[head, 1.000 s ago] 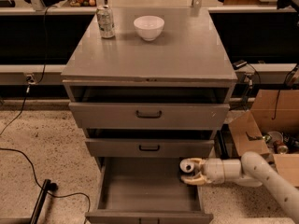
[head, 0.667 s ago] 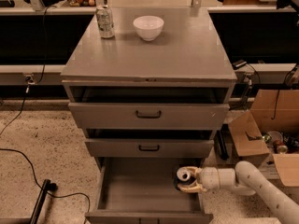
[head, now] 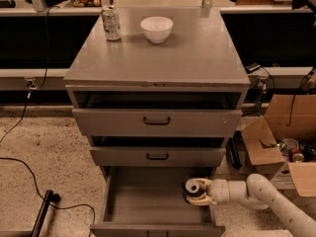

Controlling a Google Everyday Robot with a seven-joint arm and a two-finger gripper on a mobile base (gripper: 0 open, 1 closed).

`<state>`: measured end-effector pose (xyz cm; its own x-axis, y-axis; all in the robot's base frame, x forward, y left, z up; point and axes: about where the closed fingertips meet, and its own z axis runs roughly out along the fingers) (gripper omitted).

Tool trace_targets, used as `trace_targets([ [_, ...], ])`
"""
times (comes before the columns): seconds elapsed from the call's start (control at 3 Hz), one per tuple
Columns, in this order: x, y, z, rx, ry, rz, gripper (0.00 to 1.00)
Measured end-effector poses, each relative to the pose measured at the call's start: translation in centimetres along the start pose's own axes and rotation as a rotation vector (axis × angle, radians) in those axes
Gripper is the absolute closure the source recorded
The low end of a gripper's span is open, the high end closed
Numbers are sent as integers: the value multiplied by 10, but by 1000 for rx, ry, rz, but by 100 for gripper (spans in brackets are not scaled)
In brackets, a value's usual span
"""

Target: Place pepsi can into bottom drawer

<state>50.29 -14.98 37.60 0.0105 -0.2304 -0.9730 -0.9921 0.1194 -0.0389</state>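
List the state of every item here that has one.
bottom drawer: pulled wide open.
middle drawer: slightly open.
top drawer: slightly open.
gripper: inside the bottom drawer, right side.
pepsi can: mostly hidden at the gripper.
silver-and-green can: upright on the cabinet top.
white bowl: upright beside it.
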Motion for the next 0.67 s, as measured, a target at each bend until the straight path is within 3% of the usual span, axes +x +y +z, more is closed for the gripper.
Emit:
trace_targets([
  [0.33, 42, -19, -3, 100, 37, 18, 100],
  [0.67, 84, -37, 6, 136, 72, 3, 100],
])
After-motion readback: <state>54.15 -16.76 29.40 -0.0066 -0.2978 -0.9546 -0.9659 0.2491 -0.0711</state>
